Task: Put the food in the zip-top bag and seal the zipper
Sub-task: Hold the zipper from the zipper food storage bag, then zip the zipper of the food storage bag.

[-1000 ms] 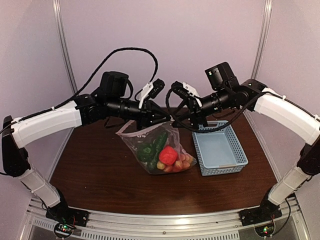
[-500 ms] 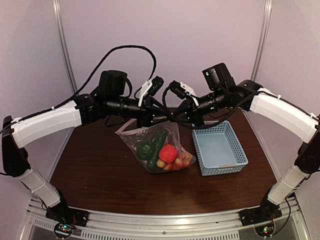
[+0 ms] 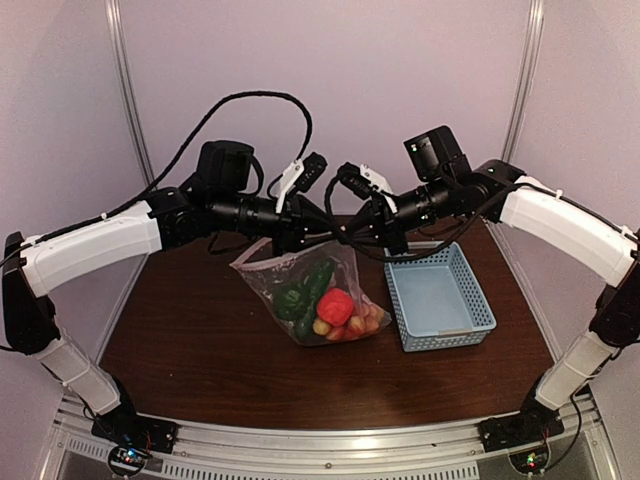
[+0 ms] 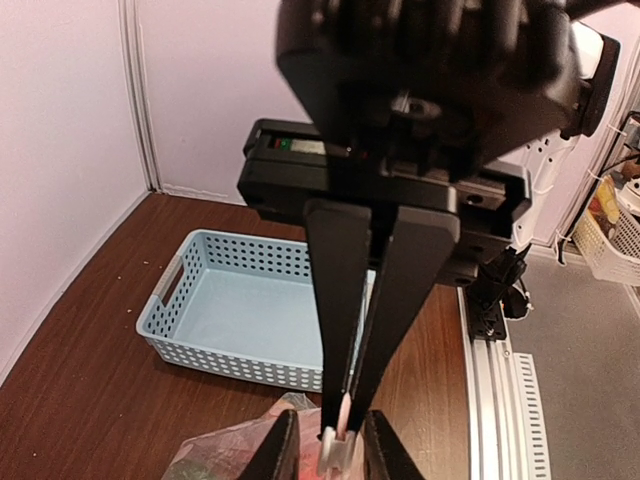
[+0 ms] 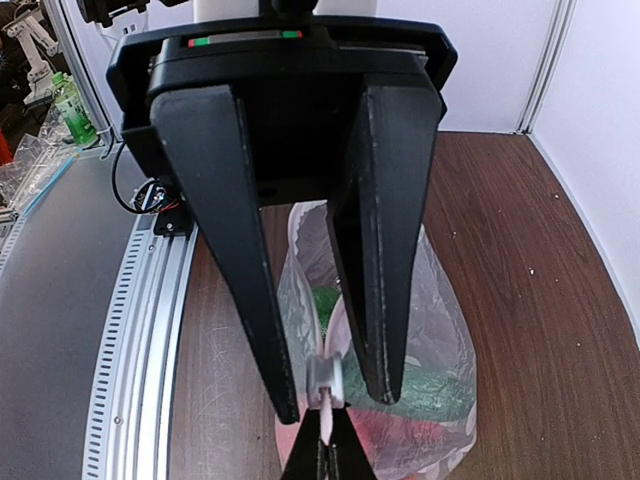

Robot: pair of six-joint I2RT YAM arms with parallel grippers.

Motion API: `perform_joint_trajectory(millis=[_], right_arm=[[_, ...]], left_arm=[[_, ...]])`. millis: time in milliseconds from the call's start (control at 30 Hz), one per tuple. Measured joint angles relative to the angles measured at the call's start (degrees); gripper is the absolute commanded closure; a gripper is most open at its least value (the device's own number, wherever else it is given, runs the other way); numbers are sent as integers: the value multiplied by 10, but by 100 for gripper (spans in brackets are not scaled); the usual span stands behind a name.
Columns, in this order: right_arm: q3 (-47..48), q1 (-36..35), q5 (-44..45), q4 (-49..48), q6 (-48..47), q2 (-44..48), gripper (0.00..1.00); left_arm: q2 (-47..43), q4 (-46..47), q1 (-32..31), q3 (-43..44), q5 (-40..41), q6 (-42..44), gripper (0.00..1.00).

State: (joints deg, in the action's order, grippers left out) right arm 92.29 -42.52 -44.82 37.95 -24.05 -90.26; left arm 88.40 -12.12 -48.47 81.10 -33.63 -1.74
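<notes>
A clear zip-top bag (image 3: 265, 280) is hanging at the middle of a dark brown table (image 3: 200, 340), its top edge lifted by 2 robot arms that are meeting above it. Its lower end is slumping onto the wood. The food (image 3: 335, 306) is sitting inside the bag at the bottom: 1 large red piece, dark green pieces (image 3: 300, 296) to its left, and several small orange-yellow pieces (image 3: 362, 322) to its right.

The zipper (image 4: 343, 412), a thin pale pink strip, is running along the bag's lifted edge. A small white slider tab (image 5: 325, 377) is riding on it.

The right gripper (image 5: 325, 440) is reaching in from the right with its 2 fingers pressed together, pinching the pink strip right beside the slider tab. The left gripper (image 5: 335, 398) is facing it from the left with its fingers partly apart, bracketing the slider tab. In the right wrist view the tab is lying against 1 finger, with a gap to the other. The 2 grippers are pointing tip to tip, almost touching.

A light-blue mesh basket (image 3: 448, 338) is sitting on the table just beside the bag's right side; whether they are touching cannot be told.
</notes>
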Motion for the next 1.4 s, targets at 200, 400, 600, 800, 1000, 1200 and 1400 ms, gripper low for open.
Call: perform_joint_trajectory(millis=[200,400,600,800,1000,1200,1400], right_arm=[[0,0,4,0,-1,3,100],[-1,12,-1,-1,0,7,100],[-10,49,-28,-4,1,20,100],[-19,80,-38,-10,1,42,100],[-30,109,-46,-30,4,50,100],[-54,133,-54,-58,12,50,100],[-74,148,-56,-80,21,50,100]], left_arm=[[0,0,0,0,-1,1,91],[0,1,0,0,0,4,100],[0,1,1,0,15,5,100],[-9,-14,7,0,28,15,100],[-37,-30,16,-18,40,25,100],[-72,-50,28,-52,58,27,100],[-105,-65,37,-90,76,27,100]])
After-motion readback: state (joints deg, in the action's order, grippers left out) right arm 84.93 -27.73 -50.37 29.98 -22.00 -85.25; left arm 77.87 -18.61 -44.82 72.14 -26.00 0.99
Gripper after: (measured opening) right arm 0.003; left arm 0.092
